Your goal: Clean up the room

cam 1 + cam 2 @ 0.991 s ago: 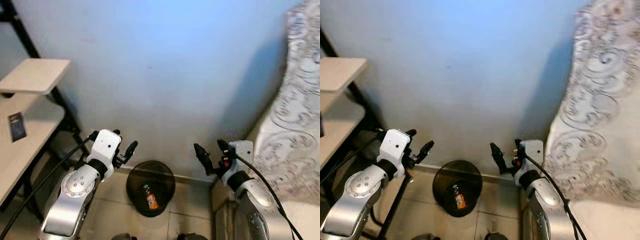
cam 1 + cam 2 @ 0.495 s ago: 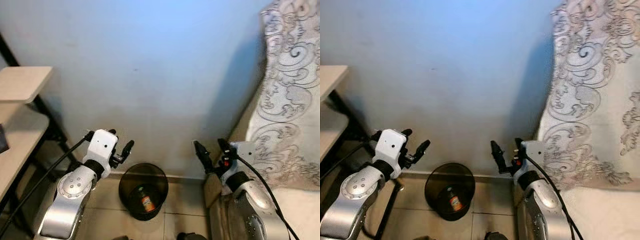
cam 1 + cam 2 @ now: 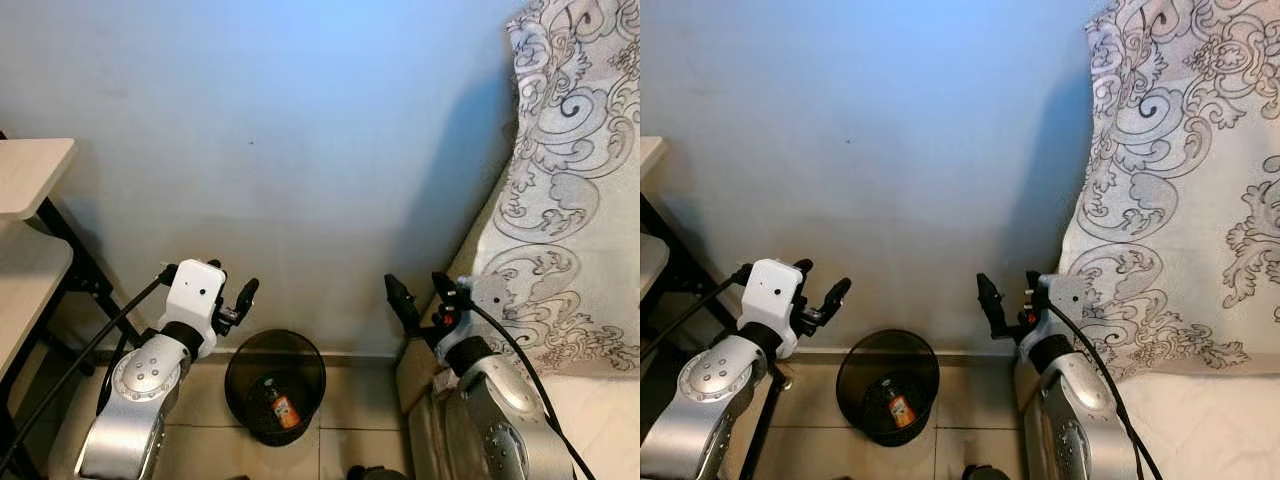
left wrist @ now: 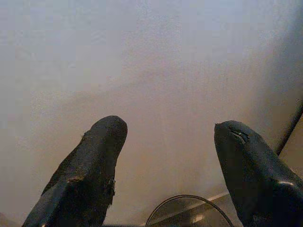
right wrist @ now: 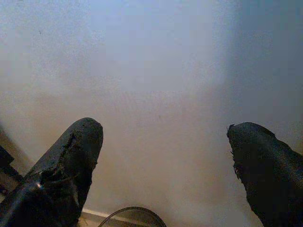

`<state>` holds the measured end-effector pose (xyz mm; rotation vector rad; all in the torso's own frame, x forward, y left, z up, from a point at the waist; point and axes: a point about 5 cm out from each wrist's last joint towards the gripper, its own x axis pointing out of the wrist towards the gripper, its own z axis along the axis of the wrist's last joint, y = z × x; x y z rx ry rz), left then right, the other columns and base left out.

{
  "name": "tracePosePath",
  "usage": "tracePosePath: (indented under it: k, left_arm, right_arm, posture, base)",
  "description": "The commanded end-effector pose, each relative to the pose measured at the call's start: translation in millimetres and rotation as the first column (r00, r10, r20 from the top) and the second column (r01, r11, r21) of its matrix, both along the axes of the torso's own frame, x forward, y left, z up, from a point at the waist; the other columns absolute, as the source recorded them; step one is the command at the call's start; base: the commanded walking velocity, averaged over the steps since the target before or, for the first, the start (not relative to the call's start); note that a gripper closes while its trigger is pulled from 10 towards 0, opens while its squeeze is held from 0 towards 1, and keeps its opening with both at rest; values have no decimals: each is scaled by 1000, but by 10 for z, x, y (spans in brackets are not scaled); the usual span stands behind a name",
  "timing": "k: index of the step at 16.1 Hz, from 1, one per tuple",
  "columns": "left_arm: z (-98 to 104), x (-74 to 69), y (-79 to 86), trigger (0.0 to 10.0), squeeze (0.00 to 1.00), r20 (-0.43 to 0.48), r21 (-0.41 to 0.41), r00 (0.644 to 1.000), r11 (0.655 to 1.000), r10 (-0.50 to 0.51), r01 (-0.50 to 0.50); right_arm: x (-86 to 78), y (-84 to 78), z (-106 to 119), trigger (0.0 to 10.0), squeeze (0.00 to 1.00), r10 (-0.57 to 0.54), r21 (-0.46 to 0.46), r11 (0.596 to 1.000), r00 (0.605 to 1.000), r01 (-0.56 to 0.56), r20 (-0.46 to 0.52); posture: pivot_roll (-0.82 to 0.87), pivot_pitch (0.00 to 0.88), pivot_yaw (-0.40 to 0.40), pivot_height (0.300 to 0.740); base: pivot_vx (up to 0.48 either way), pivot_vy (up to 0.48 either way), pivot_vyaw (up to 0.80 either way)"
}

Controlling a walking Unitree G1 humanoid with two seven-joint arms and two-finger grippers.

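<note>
One black mesh wastebasket [image 3: 275,385] stands on the tiled floor [image 3: 370,450] against the pale wall [image 3: 300,150], with one bottle [image 3: 281,408] inside. Two grippers hover above it: left gripper [image 3: 228,300] and right gripper [image 3: 418,298], both spread wide and empty. A patterned bedspread [image 3: 560,200] hangs at right, a shelf [image 3: 30,175] at left.

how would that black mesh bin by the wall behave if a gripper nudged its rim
The bin looks like thin see-through mesh, so it is probably light and would likely slide on the smooth tiled floor rather than resist. It holds just a small bottle, so there is little weight to anchor it; a high push might tip it.
</note>
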<state>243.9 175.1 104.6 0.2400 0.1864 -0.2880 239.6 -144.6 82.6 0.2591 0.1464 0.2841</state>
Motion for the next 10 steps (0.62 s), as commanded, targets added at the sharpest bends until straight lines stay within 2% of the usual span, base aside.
tracePosePath:
  k: [1,2,3,5,7,8,10]
  left_arm:
    - [36,15,9,10000,0,18,13,1000,1000,11,-11]
    - [53,46,15,10000,0,20,4,1000,1000,17,-17]
    - [63,57,15,10000,0,24,6,1000,1000,15,-15]
    - [68,67,8,10000,0,28,14,1000,1000,14,-14]
    - [65,66,7,10000,0,22,10,1000,1000,18,-18]
    - [55,60,11,10000,0,7,-9,1000,1000,26,-26]
    - [49,58,17,10000,0,-9,-45,999,998,47,-48]
  right_arm:
    - [49,-11,75,10000,0,-25,-2,1000,1000,25,18]
    - [83,-47,73,10000,0,-69,-59,996,997,70,27]
    - [92,-62,66,10000,0,-83,-78,993,996,85,29]
    - [86,-40,77,10000,0,-79,-34,996,997,79,19]
    - [109,-73,112,10000,0,-156,-59,986,987,159,48]
    - [97,-52,108,10000,0,-117,-47,992,992,119,36]
    - [106,-49,109,10000,0,-118,-56,991,992,120,43]
  posture:
    - [60,0,-16,740]
    - [59,0,-15,740]
    - [59,0,-13,740]
    - [60,0,-14,740]
    - [58,0,-13,740]
    - [57,0,-14,740]
    - [55,0,-13,740]
  base:
    - [0,0,-744]
    - [0,0,-750]
    - [0,0,-769]
    - [0,0,-778]
    - [0,0,-778]
    - [0,0,-781]
    - [0,0,-781]
